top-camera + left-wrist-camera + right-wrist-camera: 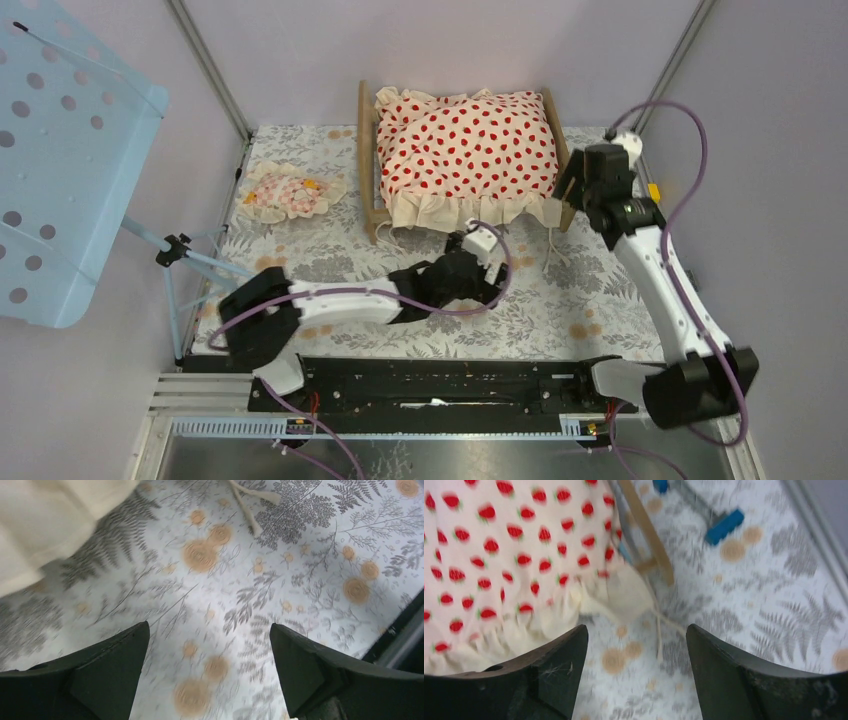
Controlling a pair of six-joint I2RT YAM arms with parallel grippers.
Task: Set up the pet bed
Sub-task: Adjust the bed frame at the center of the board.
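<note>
L claw (pixel 210 630): wide open, nothing held, hovering over the floral cloth (pixel 310 580). Just ahead-left of it is the cream ruffle of the red-dotted blanket (pixel 45 525); a tie string (pixel 250 505) lies straight ahead. R claw (pixel 636 630): also wide open, empty. The blanket's ruffled corner sits just ahead btwn its fingers, w/ no contact visible. Pet bed (pixel 649 535): its wood rail runs ahead of R claw, and the blanket is spread over the bed. Pink pillow (pixel 290 192) lies on the cloth well left of L claw, beside the bed.
</note>
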